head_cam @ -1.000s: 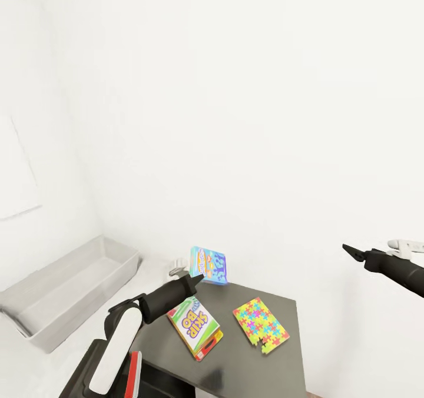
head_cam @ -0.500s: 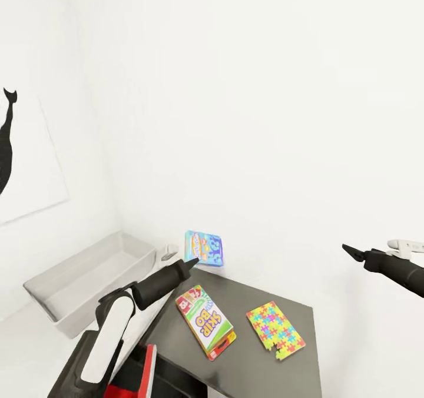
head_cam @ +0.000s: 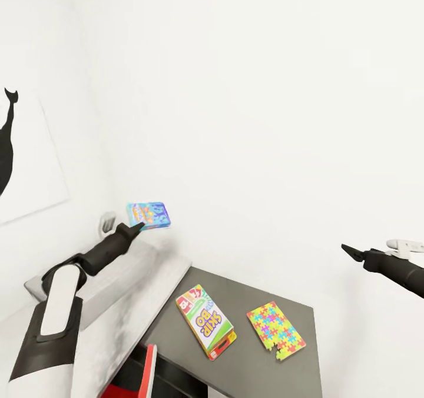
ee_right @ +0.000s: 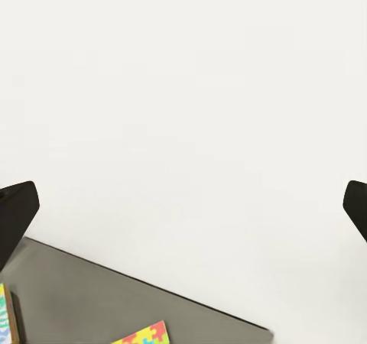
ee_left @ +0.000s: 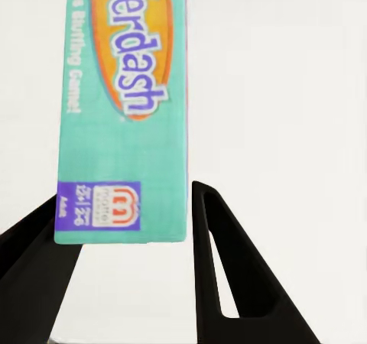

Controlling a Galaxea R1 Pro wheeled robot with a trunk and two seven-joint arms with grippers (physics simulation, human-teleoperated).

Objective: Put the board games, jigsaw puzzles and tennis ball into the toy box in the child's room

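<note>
left end effector (head_cam: 136,228) clamps blue board game (head_cam: 148,215) aloft | right end effector (head_cam: 351,251) wide, empty

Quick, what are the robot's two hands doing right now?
Left gripper: shut on the blue board game.
Right gripper: open, holding nothing.

My head camera looks down at the table (head_cam: 247,292); my right wrist camera shares its dark corner.
</note>
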